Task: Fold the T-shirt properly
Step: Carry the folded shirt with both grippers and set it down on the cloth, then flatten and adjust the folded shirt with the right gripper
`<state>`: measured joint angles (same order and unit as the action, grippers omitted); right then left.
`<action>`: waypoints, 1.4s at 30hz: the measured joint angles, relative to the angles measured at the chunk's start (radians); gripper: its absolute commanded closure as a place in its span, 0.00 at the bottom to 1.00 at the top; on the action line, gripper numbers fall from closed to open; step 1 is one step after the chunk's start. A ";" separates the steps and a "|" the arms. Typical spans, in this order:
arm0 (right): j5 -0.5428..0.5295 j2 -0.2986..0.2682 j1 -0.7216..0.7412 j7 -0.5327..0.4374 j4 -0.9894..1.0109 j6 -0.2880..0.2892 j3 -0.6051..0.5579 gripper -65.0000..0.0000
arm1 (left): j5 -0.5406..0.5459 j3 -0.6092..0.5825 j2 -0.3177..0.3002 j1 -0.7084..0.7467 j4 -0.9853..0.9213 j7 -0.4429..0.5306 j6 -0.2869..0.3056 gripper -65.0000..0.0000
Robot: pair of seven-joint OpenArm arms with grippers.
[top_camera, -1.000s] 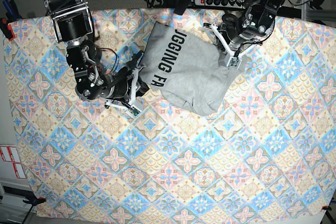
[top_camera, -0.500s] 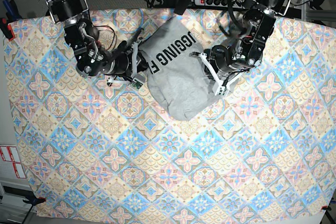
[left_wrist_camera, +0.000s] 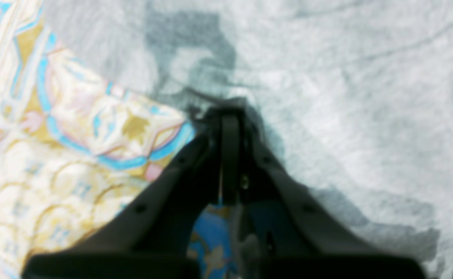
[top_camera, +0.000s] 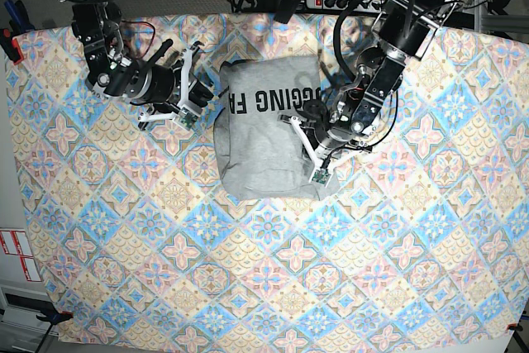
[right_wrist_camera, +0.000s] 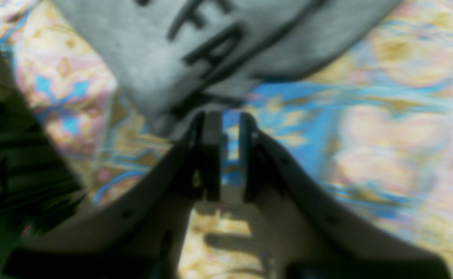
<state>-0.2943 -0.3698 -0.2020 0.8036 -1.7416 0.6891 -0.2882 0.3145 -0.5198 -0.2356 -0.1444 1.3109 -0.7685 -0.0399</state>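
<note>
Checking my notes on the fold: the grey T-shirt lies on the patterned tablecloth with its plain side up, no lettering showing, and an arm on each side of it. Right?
Not quite: the T-shirt shows black lettering near its top edge, clear in the base view. The rest holds: it lies on the tablecloth, with the left gripper and the right gripper on either side.

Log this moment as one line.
light heather-grey cotton T-shirt: folded bundle, lettering up | left gripper: shut at its edge | right gripper: beside it, holding nothing | pastel diamond-patterned tablecloth: underneath
</note>
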 measured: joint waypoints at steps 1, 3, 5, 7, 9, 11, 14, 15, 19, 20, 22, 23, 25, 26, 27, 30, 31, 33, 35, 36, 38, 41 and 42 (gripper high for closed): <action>-0.002 0.001 0.000 0.004 -0.021 0.000 -0.001 0.89 | -0.001 0.000 -0.001 0.011 0.032 -0.008 -0.003 1.00; -0.008 0.007 0.008 -0.006 -0.048 0.003 -0.026 0.89 | 0.008 0.040 -0.024 0.055 0.117 0.004 0.010 1.00; -0.015 0.024 0.021 -0.002 -0.060 0.006 -0.081 0.89 | 0.015 0.121 -0.042 0.131 0.209 0.010 0.009 1.00; -0.002 0.066 0.045 0.008 -0.055 0.006 -0.130 0.89 | -0.001 0.232 -0.049 0.226 0.288 0.005 0.000 1.00; -0.006 0.111 0.089 0.011 -0.043 0.010 -0.182 0.89 | 0.007 0.340 -0.063 0.327 0.369 -0.001 0.001 1.00; -0.024 0.157 0.144 -0.012 -0.021 0.013 -0.220 0.89 | 0.002 0.420 -0.064 0.419 0.445 -0.007 -0.006 1.00; -0.018 0.208 0.217 -0.009 0.056 0.006 -0.260 0.89 | 0.006 0.495 -0.062 0.528 0.534 -0.005 0.004 1.00; -0.010 0.224 0.232 -0.004 0.089 0.006 -0.266 0.89 | 0.008 0.513 -0.058 0.560 0.557 0.001 0.006 1.00; -0.013 0.313 0.278 -0.008 0.257 0.009 -0.278 0.89 | 0.010 0.581 -0.053 0.679 0.627 0.001 0.000 1.00; -0.009 0.334 0.286 -0.007 0.299 0.006 -0.278 0.89 | 0.004 0.584 -0.054 0.699 0.637 0.000 -0.003 1.00; -0.005 0.378 0.304 -0.013 0.392 0.003 -0.274 0.89 | 0.006 0.585 -0.058 0.727 0.656 -0.002 -0.002 1.00; -0.010 0.397 0.311 -0.024 0.442 0.003 -0.273 0.89 | 0.007 0.584 -0.055 0.739 0.667 0.002 0.004 1.00; -0.005 0.422 0.323 -0.044 0.534 0.003 -0.270 0.89 | 0.013 0.582 -0.050 0.748 0.679 0.009 0.009 1.00; -0.006 0.422 0.326 -0.073 0.576 0.005 -0.271 0.89 | 0.014 0.582 -0.041 0.753 0.679 0.010 0.009 1.00; -0.012 0.420 0.328 -0.111 0.617 0.008 -0.271 0.89 | 0.014 0.583 -0.031 0.756 0.678 0.005 0.005 1.00; -0.011 0.409 0.338 -0.174 0.701 0.006 -0.249 0.90 | 0.011 0.610 -0.009 0.759 0.676 -0.001 0.003 1.00; -0.023 0.400 0.340 -0.183 0.719 0.016 -0.224 0.92 | 0.010 0.618 -0.002 0.758 0.676 -0.001 0.003 1.00; -0.028 0.385 0.343 -0.193 0.743 0.018 -0.174 0.92 | 0.011 0.621 0.000 0.756 0.676 -0.001 0.003 1.00; -0.029 0.361 0.346 -0.212 0.751 0.028 -0.116 0.92 | 0.010 0.622 0.000 0.756 0.676 -0.001 0.002 1.00; -0.033 0.344 0.348 -0.216 0.752 0.028 -0.082 0.92 | 0.010 0.622 0.000 0.756 0.676 -0.001 0.003 1.00; -0.042 0.302 0.349 -0.220 0.752 0.030 -0.019 0.92 | 0.010 0.621 0.001 0.756 0.676 -0.002 0.003 1.00; -0.047 0.252 0.352 -0.223 0.752 0.032 0.060 0.92 | 0.010 0.620 0.003 0.753 0.676 -0.001 0.003 1.00; -0.047 0.237 0.352 -0.225 0.752 0.031 0.081 0.92 | 0.010 0.620 0.003 0.752 0.676 -0.001 0.003 1.00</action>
<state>-0.3416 -0.1329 0.1497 0.5785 -0.9901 0.7200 -0.2073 0.3248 0.1005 -0.2329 0.6071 1.9869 -0.7696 -0.0372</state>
